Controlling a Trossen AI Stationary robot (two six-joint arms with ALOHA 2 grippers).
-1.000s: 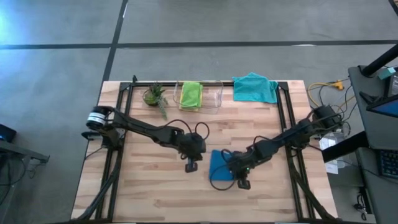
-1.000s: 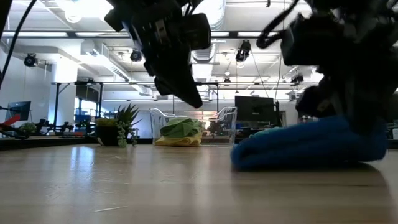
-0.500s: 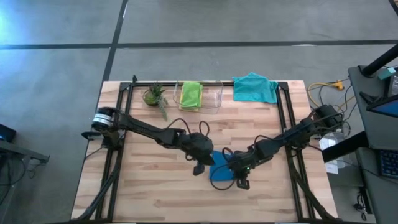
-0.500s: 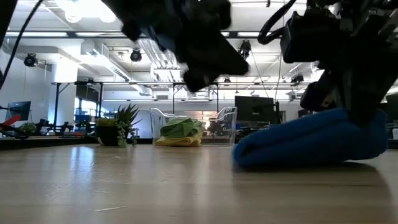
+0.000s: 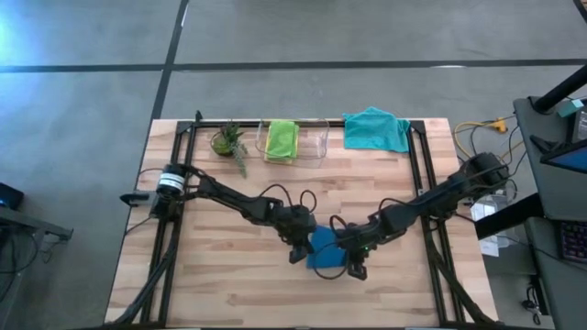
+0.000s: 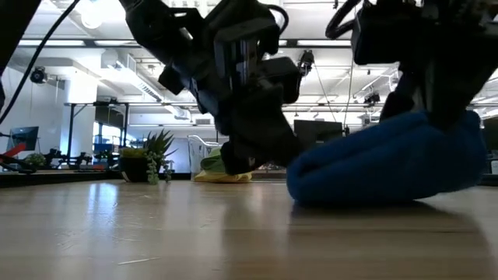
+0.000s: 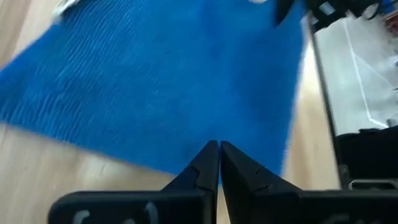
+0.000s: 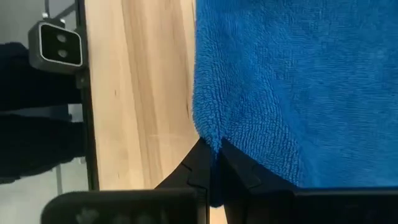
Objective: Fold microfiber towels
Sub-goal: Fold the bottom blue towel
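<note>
High view: blue towel (image 5: 323, 246) at tabletop (image 5: 220, 275) centre, part-folded. Right tool (image 5: 353, 266), at its 4 o'clock, pinches an edge, likely to carry the fold. Left tool (image 5: 297, 254), fingers together, at 9 o'clock, probably to pin it.

Blue towel (image 5: 323, 247) bunched mid-desk; teal towel (image 5: 375, 129) crumpled at far edge; lime towel (image 5: 281, 139) over yellow in bin.
</note>
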